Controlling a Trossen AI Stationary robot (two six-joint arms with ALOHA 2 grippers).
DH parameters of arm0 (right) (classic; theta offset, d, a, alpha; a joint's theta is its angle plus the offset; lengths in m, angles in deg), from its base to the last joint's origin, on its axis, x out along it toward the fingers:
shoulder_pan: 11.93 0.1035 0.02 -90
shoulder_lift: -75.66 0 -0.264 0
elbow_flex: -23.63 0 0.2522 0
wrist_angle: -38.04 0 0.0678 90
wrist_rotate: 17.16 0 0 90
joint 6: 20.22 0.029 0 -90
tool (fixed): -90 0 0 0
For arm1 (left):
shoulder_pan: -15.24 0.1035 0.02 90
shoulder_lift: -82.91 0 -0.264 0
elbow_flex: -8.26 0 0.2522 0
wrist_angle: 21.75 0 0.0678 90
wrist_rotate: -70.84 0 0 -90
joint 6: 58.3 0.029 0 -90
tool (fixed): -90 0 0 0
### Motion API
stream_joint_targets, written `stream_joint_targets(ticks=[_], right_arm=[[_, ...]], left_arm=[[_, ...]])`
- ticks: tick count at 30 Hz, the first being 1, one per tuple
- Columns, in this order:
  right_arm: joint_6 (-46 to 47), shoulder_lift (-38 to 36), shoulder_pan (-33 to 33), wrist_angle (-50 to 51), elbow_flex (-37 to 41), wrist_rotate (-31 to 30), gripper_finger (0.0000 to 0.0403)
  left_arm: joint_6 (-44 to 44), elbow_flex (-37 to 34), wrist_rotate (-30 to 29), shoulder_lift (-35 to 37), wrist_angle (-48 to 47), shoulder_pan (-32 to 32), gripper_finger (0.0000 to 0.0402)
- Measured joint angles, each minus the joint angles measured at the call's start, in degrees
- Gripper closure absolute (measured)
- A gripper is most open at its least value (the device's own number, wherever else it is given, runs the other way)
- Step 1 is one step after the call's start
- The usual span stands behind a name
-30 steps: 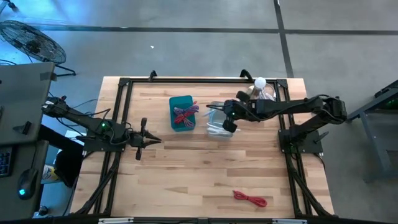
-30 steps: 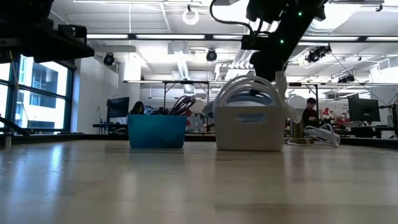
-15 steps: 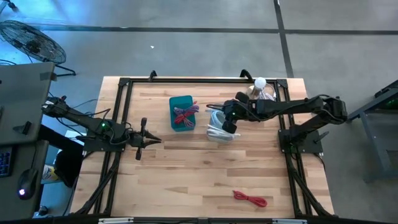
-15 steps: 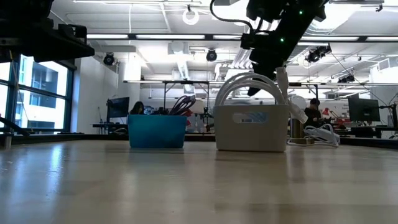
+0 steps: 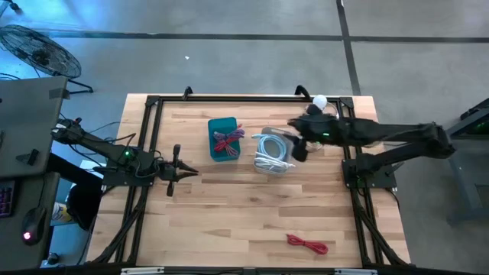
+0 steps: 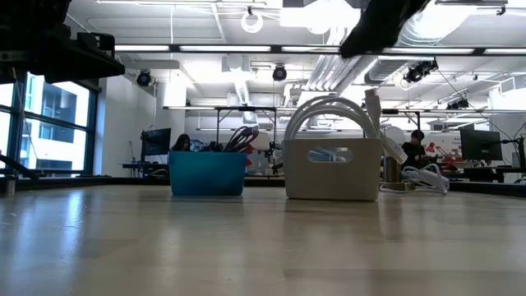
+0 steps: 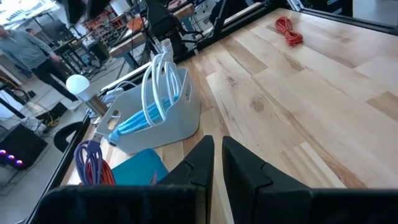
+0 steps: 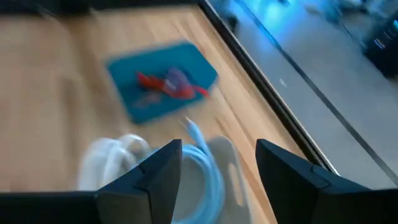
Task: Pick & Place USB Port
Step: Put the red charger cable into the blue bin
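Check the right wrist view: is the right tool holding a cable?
No. The right tool is open and empty, above the white cables in the white bin.

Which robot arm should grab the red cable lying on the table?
Probably the right. The coiled red cable lies on the right arm's side; the right gripper is open and empty. The left gripper waits shut, farther off.

I can't read any text, label, brand or number here. The white bin (image 6: pixel 332 168) has a bluish patch on its front, but it's too small to make out.
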Motion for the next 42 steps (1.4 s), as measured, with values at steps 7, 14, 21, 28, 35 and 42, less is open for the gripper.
stream_joint_targets(ticks=[7,14,21,28,35,42], right_arm=[[6.34,-11.19,9.59,2.19,-0.04,11.28,0.0204],[18.23,-11.30,21.62,9.34,-0.04,14.26,0.0204],[27.29,-5.23,30.31,11.26,-0.04,13.77,0.0204],[37.14,4.09,36.53,11.26,-0.04,13.83,0.0204],[47.29,13.97,42.52,11.01,-0.04,14.23,0.0204],[54.85,21.53,47.47,5.47,-0.02,15.82,0.0204]], left_arm=[[0.44,0.00,-0.22,0.02,0.02,0.02,0.0371],[0.46,0.00,-0.35,0.02,0.02,0.00,0.0371],[-0.59,0.00,-0.33,0.02,0.04,0.00,0.0371],[-1.49,0.00,0.05,0.00,0.04,0.01,0.0371],[-2.23,0.00,1.93,0.00,0.06,0.02,0.0371],[-4.02,0.00,1.98,0.01,0.07,0.01,0.0371]])
